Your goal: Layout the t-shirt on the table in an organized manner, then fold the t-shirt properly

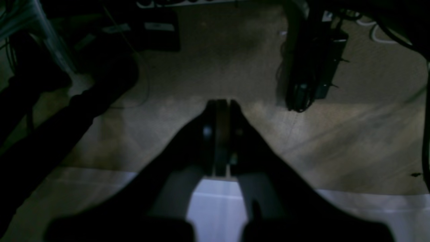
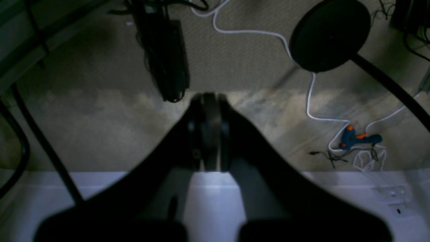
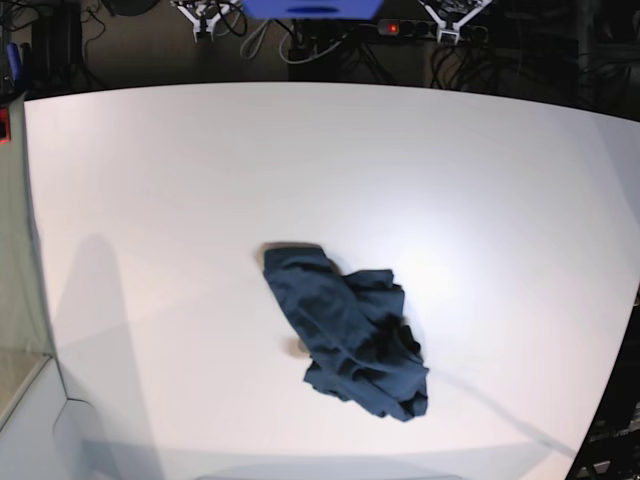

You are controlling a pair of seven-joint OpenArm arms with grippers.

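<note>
Left gripper (image 1: 221,102): you are seeing its jaws pressed together with nothing between them, hanging past the table edge above the carpet.
Right gripper (image 2: 210,95): its jaws are also pressed together on nothing, likewise hanging past the edge.
Table (image 3: 180,200): it is filling your base view, white and matte; neither arm is showing there.
Shirt (image 3: 350,335): it is lying crumpled in a dark blue heap near the middle, a little toward the near edge, touched by neither gripper.
Floor (image 2: 100,127): a glue gun (image 2: 357,139), white cable (image 2: 312,97) and round black stand base (image 2: 331,33) are lying beyond the right gripper.
Far edge: a power strip (image 3: 400,28) and cables are sitting in the dark.
</note>
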